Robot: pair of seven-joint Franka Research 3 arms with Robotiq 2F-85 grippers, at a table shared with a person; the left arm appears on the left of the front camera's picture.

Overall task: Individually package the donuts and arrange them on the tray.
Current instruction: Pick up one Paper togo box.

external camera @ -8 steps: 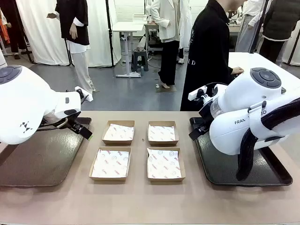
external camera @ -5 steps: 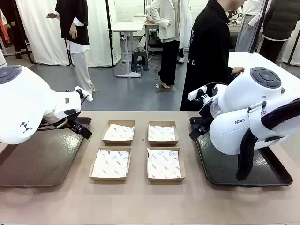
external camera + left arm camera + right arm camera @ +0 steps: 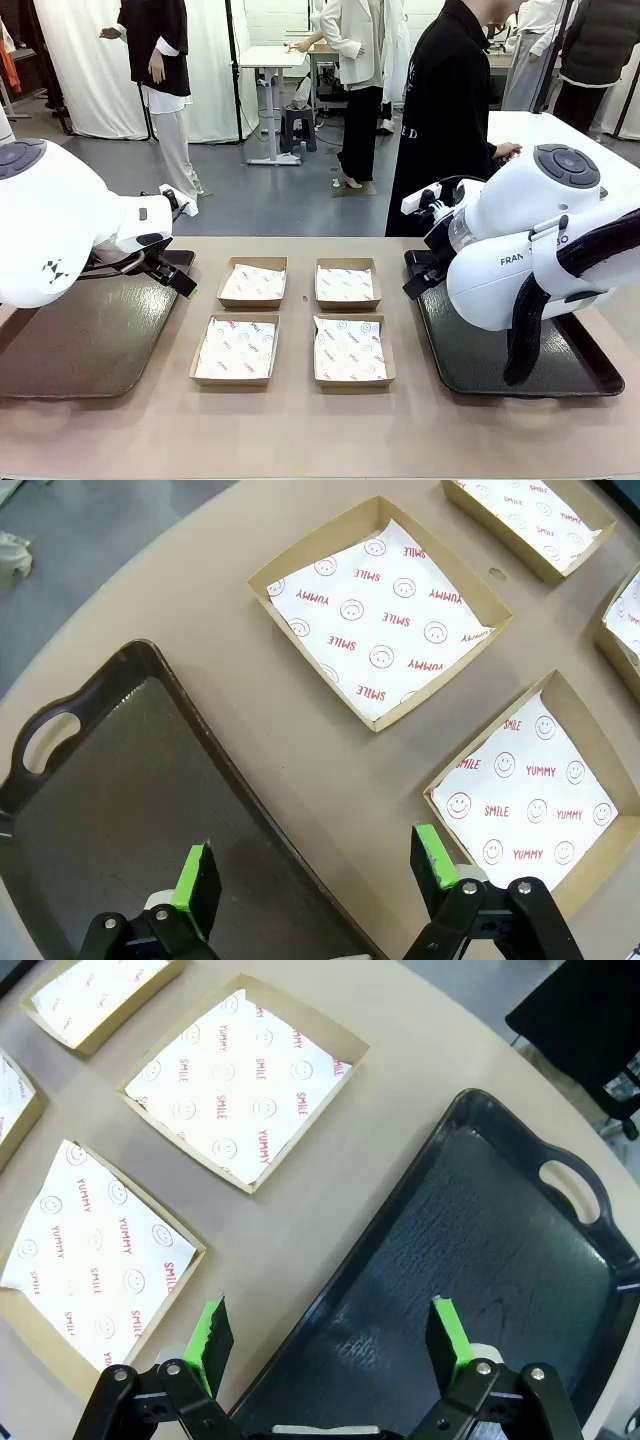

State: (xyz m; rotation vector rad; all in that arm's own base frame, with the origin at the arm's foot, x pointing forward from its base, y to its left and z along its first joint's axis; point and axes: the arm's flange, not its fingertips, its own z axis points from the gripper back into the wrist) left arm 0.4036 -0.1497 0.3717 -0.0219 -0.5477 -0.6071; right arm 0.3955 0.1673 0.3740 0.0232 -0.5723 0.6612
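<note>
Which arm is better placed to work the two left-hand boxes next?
Left. The left gripper, open, hangs over the edge of the left tray beside those boxes; the right gripper, also open, is over the right tray, past the other two.

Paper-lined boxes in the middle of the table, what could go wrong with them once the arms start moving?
The four shallow brown cardboard boxes lie close together; nudging one may shift its neighbour.
The printed paper liner in the near right box sits skewed, so a finger could snag it.
The open left gripper hangs over the left dark tray's raised rim, the open right gripper over the right dark tray's; a descent might clip either.
</note>
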